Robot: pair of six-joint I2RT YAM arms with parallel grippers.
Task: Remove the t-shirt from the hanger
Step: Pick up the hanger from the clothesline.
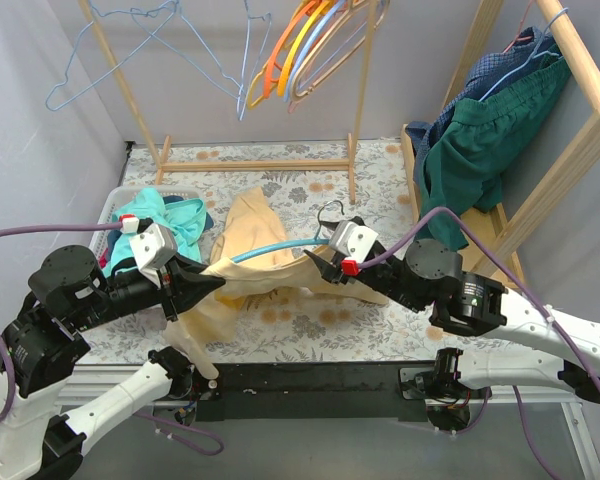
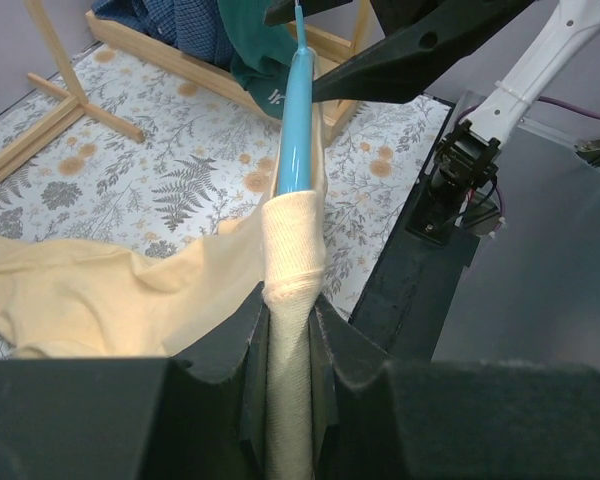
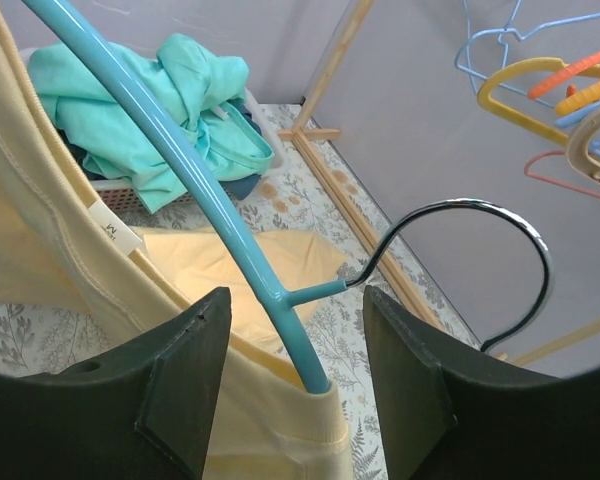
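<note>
A pale yellow t-shirt [image 1: 242, 228] hangs on a light blue hanger [image 1: 280, 246] held above the table between my two grippers. My left gripper [image 1: 216, 284] is shut on one hanger arm through the shirt fabric. In the left wrist view the gripper [image 2: 292, 312] pinches the cloth-wrapped arm, and bare blue hanger [image 2: 298, 120] runs on ahead. My right gripper [image 1: 318, 262] is open. In the right wrist view the gripper [image 3: 298, 345] straddles the hanger [image 3: 185, 155] near its neck without touching it. The black hook [image 3: 500, 215] sticks out right. The shirt collar [image 3: 325, 430] wraps the other arm.
A white basket [image 1: 113, 205] of teal clothes [image 1: 165, 215] stands at the left. A wooden rack [image 1: 260, 162] with several empty hangers [image 1: 310, 50] is at the back. A second rack [image 1: 580, 130] with green and blue garments [image 1: 485, 135] stands at the right.
</note>
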